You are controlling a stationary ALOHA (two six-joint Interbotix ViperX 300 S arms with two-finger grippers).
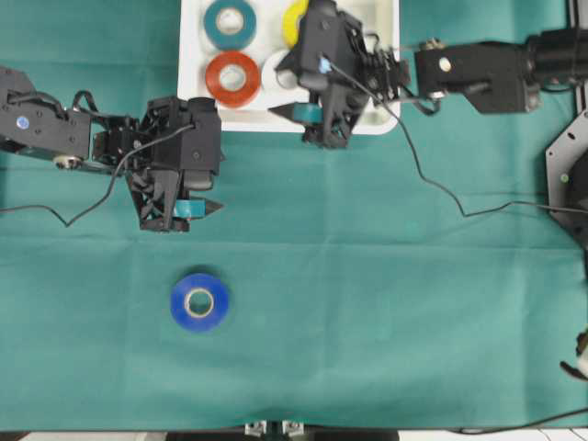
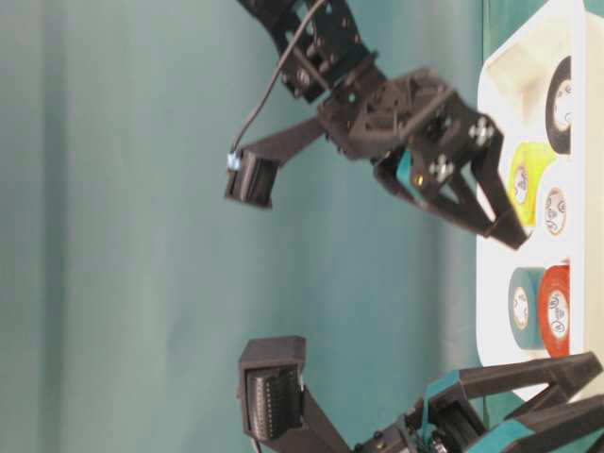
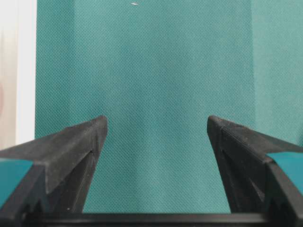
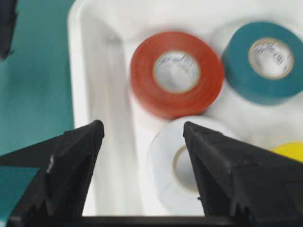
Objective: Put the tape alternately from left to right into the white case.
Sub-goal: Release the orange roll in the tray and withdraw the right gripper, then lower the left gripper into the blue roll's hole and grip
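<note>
The white case (image 1: 193, 92) lies at the back of the green cloth. It holds a teal roll (image 1: 230, 23), an orange-red roll (image 1: 232, 78), a white roll (image 1: 274, 75) and a yellow roll (image 1: 294, 18); a black roll (image 2: 562, 94) shows in the table-level view. One blue roll (image 1: 199, 302) lies flat on the cloth, alone. My left gripper (image 1: 195, 219) hangs open above bare cloth between case and blue roll, nothing between its fingers (image 3: 80, 142). My right gripper (image 4: 144, 127) stands open over the case's front rim, just above the white roll (image 4: 163, 165), gripping nothing.
A thin black cable (image 1: 441, 188) trails over the cloth to the right of the case. A black frame (image 1: 565, 175) stands at the right edge. The case's rim (image 3: 19, 71) shows at the left of the left wrist view.
</note>
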